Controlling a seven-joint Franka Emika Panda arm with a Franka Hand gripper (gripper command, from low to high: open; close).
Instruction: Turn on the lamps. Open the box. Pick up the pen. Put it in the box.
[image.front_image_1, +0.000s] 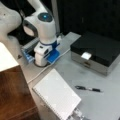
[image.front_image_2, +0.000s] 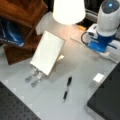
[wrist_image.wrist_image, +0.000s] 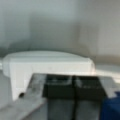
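Note:
The lamps' white shade (image.front_image_2: 68, 10) glows at a front view's top, with warm light on the table under it; its cream edge (image.front_image_1: 5, 58) shows at a front view's left. The box (image.front_image_1: 97, 51) stands with its black lid down and a white tag (image.front_image_1: 86, 55) at its front; its corner (image.front_image_2: 107, 100) shows too. The pen (image.front_image_1: 88, 89) (image.front_image_2: 67, 88) lies on the grey table between notebook and box, nothing touching it. The wrist view shows my gripper (wrist_image.wrist_image: 73, 86): its dark pads (wrist_image.wrist_image: 60, 90) meet, shut and holding nothing, just short of a white rounded block (wrist_image.wrist_image: 47, 66).
A white spiral notebook (image.front_image_1: 56, 96) (image.front_image_2: 47, 52) lies tilted, with two silver metal pieces (image.front_image_2: 32, 78) at its end. A wooden shelf (image.front_image_1: 12, 92) (image.front_image_2: 22, 12) stands beside it. My gripper's blue fingers hang over the table, with a white cable (image.front_image_1: 43, 70) running past.

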